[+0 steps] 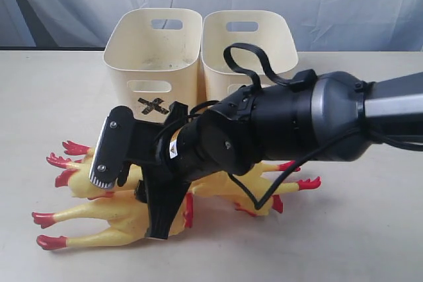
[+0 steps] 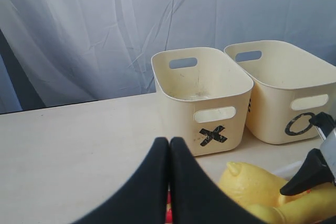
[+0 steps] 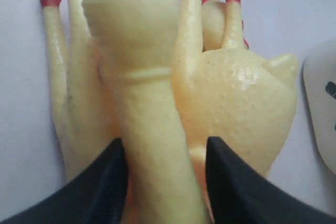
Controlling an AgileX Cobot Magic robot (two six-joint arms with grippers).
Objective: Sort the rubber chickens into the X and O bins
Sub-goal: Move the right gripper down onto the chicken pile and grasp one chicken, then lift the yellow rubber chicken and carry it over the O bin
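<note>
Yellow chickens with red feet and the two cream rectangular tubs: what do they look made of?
Yellow chickens: soft rubber or vinyl by the look; pebbled, slightly glossy skin with a moulded ridge. Cream tub marked X and tub marked O: thin moulded plastic, satin finish, rounded corners, cut-out slot handles; marks are black tape or paint, unclear which.

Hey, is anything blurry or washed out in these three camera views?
Exterior view: even light, sharp, but the right arm looms large over the rubber chickens. Left wrist view: X bin crisp, left end effector soft-edged. Right wrist view: the nearest chicken fills the frame, blurred.
</note>
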